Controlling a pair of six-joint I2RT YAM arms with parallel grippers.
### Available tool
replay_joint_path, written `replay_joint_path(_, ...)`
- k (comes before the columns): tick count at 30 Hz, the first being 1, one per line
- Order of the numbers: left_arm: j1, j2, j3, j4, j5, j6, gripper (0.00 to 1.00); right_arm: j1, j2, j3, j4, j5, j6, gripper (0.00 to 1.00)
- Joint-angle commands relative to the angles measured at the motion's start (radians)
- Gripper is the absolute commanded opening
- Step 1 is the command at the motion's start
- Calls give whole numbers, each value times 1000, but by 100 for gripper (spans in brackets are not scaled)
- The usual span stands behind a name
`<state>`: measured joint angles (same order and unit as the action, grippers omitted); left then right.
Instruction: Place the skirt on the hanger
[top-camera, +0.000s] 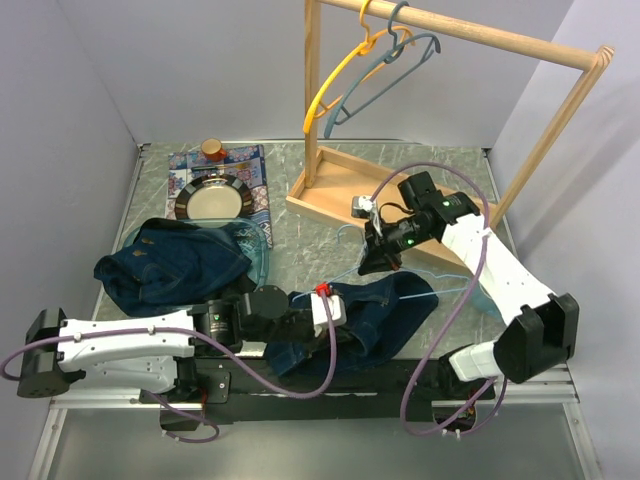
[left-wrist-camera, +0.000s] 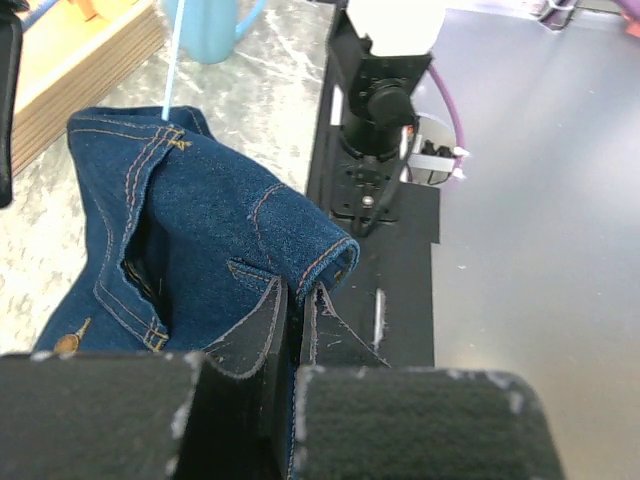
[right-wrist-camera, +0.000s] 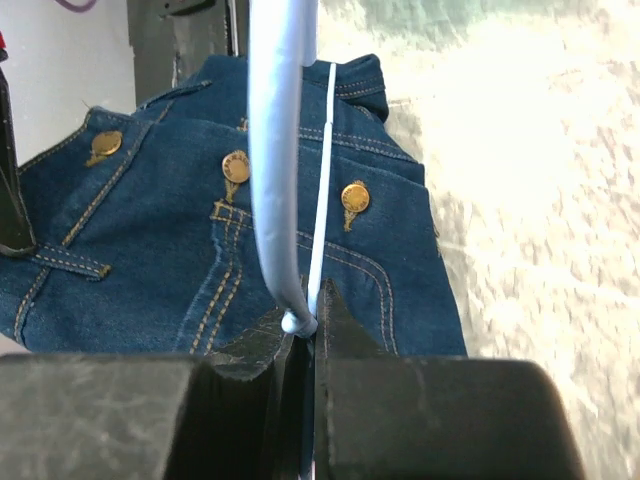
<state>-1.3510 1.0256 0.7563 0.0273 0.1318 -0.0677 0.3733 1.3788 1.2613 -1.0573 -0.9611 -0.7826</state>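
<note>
Top external: left gripper pinching skirt, lying at table's 6 o'clock; right gripper clamping hanger, resting atop it. Hanger bar already running under a skirt fold; mounting skirt remaining.

The skirt is dark blue jean cloth with orange stitches and small gold buttons. It lies bunched up at the near edge of the table, with one part folded up. The hanger is thin and light blue. It lies across the skirt's button side, touching it.
</note>
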Motion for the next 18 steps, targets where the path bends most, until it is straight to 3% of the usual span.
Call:
replay_joint_path(1,-63,-35,67,51,-17,6,1,-1,-109,69,-32,59,23,0)
replay_joint_path(9,-212,-10,205,31,-116,93,1,1,-237,131,-30,82,149,0)
replay_joint_path(15,-227,120,306,98,-87,173,1,-1,-328,132,72,122,305,0)
replay_joint_path(18,-227,211,398,56,-67,219,1,-19,-351,150,95,139,358,0)
